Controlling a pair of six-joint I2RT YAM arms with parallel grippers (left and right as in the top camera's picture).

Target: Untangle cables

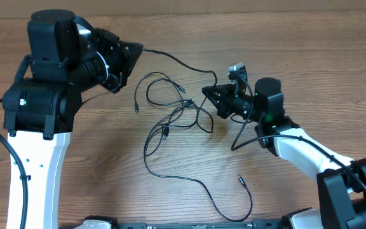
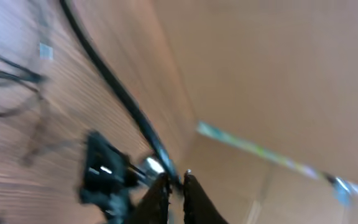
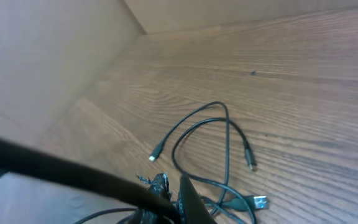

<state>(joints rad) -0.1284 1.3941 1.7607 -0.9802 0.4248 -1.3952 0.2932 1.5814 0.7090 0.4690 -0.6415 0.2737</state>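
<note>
Black and thin, the cables (image 1: 183, 109) are seen lying in a loose tangle on the middle of the wood-grain bench (image 1: 107, 159), between the two arms. Several loops are crossed over one another there. One long strand is trailed toward the near edge of the bench and curled back, ending in a small plug (image 1: 240, 180) that lies free. Another plug end (image 1: 136, 108) is found at the left of the tangle.

From the right side of the tangle a single strand is led off to the far left, and its end is pinched between the closed fingers of the left hand (image 1: 136, 49). In the left wrist view, which is blurred, the cord is seen running straight in between the fingertips.

The right side of the tangle is gripped by the right hand (image 1: 206, 93), whose fingers are shut on the cords. In the right wrist view a loop with small plugs at its ends is seen lying flat on the bench just beyond those fingertips. A plain tan wall (image 3: 48, 56) is set along the far edge of the bench.
</note>
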